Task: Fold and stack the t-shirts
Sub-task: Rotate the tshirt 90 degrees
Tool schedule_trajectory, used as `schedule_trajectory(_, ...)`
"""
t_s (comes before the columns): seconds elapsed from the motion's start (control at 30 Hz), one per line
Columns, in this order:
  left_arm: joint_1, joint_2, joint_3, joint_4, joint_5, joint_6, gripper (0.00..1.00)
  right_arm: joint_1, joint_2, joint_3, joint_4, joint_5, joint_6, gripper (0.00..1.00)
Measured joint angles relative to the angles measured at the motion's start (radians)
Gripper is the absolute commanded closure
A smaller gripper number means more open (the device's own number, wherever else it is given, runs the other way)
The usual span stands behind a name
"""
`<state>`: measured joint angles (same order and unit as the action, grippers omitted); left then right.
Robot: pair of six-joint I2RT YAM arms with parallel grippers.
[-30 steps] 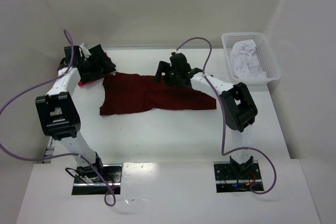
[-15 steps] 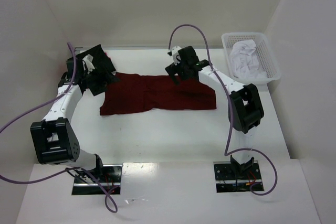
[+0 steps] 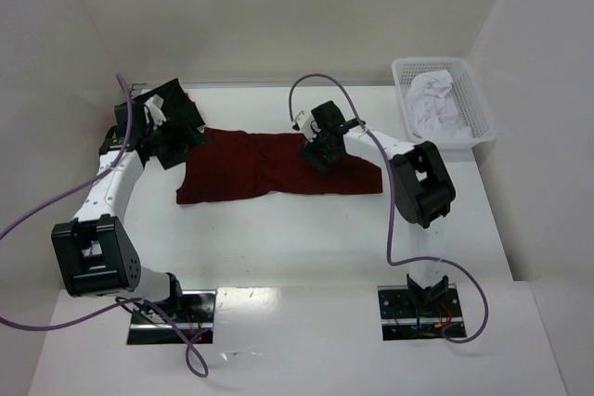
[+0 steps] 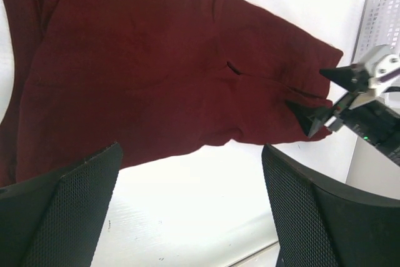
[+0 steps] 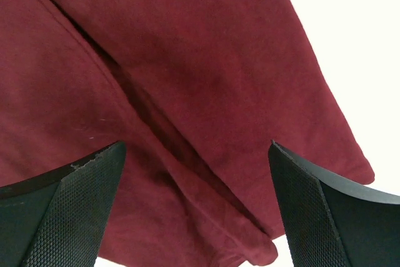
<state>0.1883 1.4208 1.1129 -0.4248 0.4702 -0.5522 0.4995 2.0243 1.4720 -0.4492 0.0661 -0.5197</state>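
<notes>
The dark maroon t-shirt lies spread flat across the far middle of the table, with a long crease down its right half. My left gripper is open and empty, hovering at the shirt's left end; its wrist view shows the shirt beyond the open fingers. My right gripper is open and empty just above the shirt's right half, and it also shows in the left wrist view. The black and pink folded shirts cannot be made out behind the left gripper.
A white plastic basket holding white cloth stands at the far right corner; its mesh wall shows in the left wrist view. White walls close in the table at the back and sides. Purple cables loop over both arms.
The right gripper has come down and toward the near side, onto the shirt's right half. The left arm's elbow has swung down and left; its gripper stays at the shirt's left end.
</notes>
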Motion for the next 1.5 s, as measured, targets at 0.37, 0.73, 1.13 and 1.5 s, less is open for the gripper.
schedule_trajectory(0.37,0.000,0.063,0.043,-0.006,0.018,0.005,0.00,0.031,0.028,-0.014,0.025,0.061,-0.037,0.00)
schedule_trajectory(0.73,0.000,0.141,0.091,-0.017,-0.072,0.007,0.00,0.198,0.028,-0.020,0.035,0.095,-0.035,0.00)
schedule_trajectory(1.13,-0.011,0.221,0.061,-0.019,-0.196,0.028,0.00,0.440,-0.075,-0.189,0.091,-0.036,0.225,0.00)
schedule_trajectory(1.5,-0.271,0.397,0.063,-0.027,-0.375,0.003,0.00,0.588,-0.178,-0.357,0.166,-0.116,0.461,0.00)
